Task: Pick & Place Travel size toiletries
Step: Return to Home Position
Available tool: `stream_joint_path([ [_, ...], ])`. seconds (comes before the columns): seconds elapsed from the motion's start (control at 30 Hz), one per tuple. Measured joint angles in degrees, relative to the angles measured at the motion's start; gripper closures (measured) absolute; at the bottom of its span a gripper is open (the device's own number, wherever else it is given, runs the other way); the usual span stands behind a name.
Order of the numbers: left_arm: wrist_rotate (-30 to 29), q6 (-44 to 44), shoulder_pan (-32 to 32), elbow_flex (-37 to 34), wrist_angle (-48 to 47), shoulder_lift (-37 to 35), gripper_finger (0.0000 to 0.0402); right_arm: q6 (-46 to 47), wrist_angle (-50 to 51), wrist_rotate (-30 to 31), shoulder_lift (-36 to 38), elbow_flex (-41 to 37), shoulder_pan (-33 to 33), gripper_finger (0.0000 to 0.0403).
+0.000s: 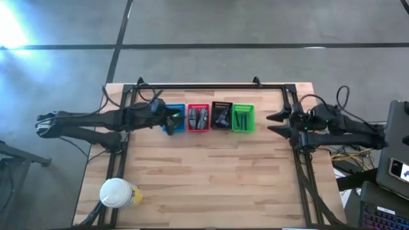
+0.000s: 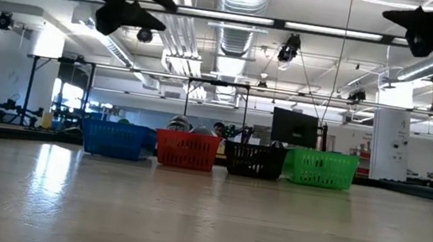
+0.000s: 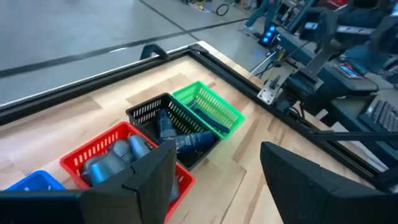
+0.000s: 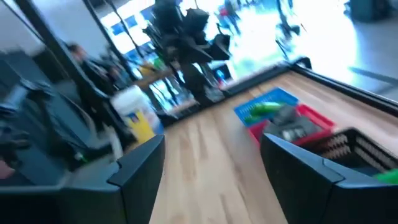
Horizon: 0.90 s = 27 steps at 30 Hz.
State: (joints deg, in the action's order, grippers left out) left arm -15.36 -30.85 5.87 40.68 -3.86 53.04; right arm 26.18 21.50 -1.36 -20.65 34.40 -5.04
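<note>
With fingers apart, the left gripper point(image 1: 167, 119) hung over the blue basket point(image 2: 116, 139) beside the red basket point(image 2: 187, 151), hiding most of its green tubes point(image 4: 264, 109); grey tubes point(image 3: 109, 163) lay in the red basket, and the right gripper point(image 1: 273, 124), also spread, hovered well away from it.

The left gripper point(image 1: 171, 120) hides part of the blue basket point(image 1: 179, 108).

Overhead, table-level, two wrist views; common baskets point(image 2: 186, 152).
</note>
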Motion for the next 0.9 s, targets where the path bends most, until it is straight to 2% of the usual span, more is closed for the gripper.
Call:
stream_joint_path([
  [0.23, 0.44, 4.41, 0.02, -6.57, 0.6, -9.64, 0.0163, 2.66, -14.53, -1.78, 12.45, -14.76, 0.01, 0.0162],
  [0.47, 0.39, 7.19, -0.04, -13.87, 0.47, -21.13, 0.0163, 6.56, -14.82, -1.67, 19.52, -23.62, 0.0, 0.0178],
  [0.73, 0.15, 6.54, -0.03, -21.84, 0.3, -33.96, 0.0163, 6.97, -15.01, -1.35, 19.69, -31.28, 0.04, 0.0182],
  [0.9, 0.14, 6.55, -0.05, -25.71, 0.22, -40.41, 0.0163, 6.86, -18.73, -0.57, 16.08, -31.89, 0.0, 0.0168],
])
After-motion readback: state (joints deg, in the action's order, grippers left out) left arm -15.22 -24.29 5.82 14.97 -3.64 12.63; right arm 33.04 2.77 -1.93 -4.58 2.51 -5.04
